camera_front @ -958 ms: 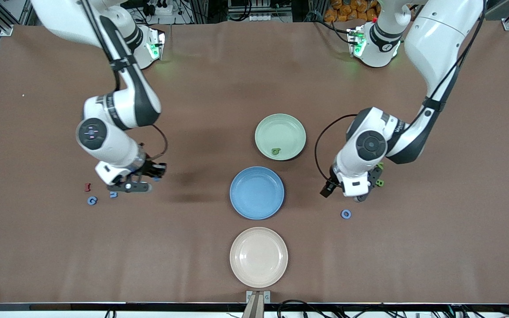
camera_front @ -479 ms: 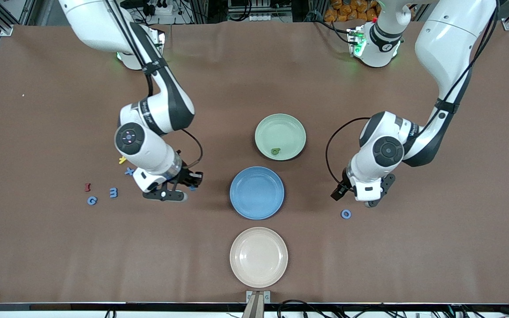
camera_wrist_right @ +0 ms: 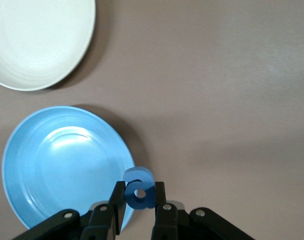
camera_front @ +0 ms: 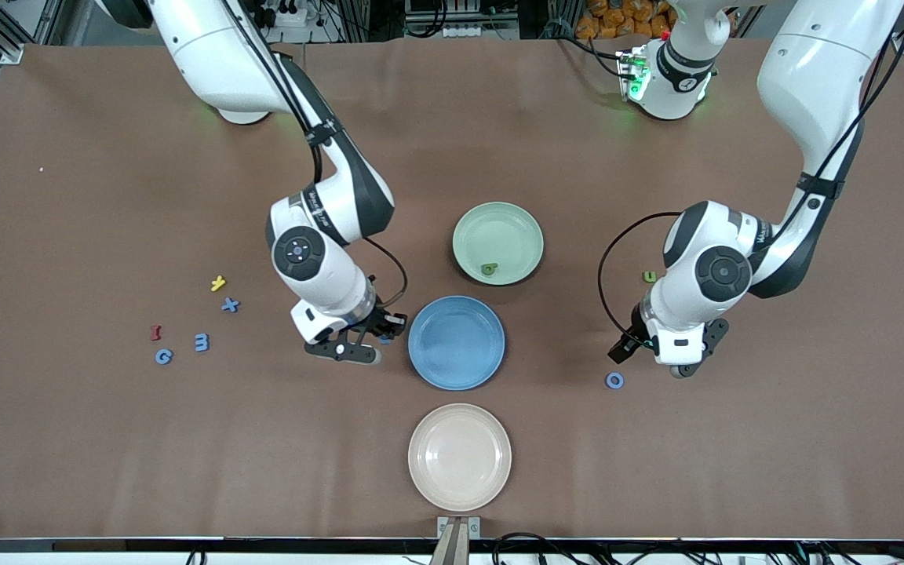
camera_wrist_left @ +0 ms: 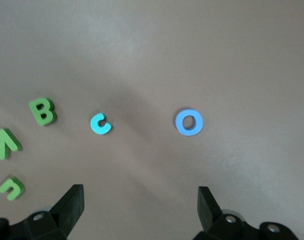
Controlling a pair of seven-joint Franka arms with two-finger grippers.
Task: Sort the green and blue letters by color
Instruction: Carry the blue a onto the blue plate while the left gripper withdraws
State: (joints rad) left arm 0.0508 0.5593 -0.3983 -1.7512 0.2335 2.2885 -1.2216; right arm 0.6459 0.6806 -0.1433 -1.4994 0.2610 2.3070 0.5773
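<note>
Right tool (camera_wrist_right: 139,206) pinches blue letter (camera_wrist_right: 138,189) at frame bottom, just off blue plate (camera_wrist_right: 51,165) rim. Carry over plate centre, lower, then release. Left tool (camera_front: 679,362) spread wide, over bench near blue O (camera_wrist_left: 189,122) at frame centre.

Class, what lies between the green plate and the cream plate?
The blue plate lies between the green plate and the cream plate, in the front view.

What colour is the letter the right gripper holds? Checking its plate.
Blue letter, clearest in the right wrist view.
</note>
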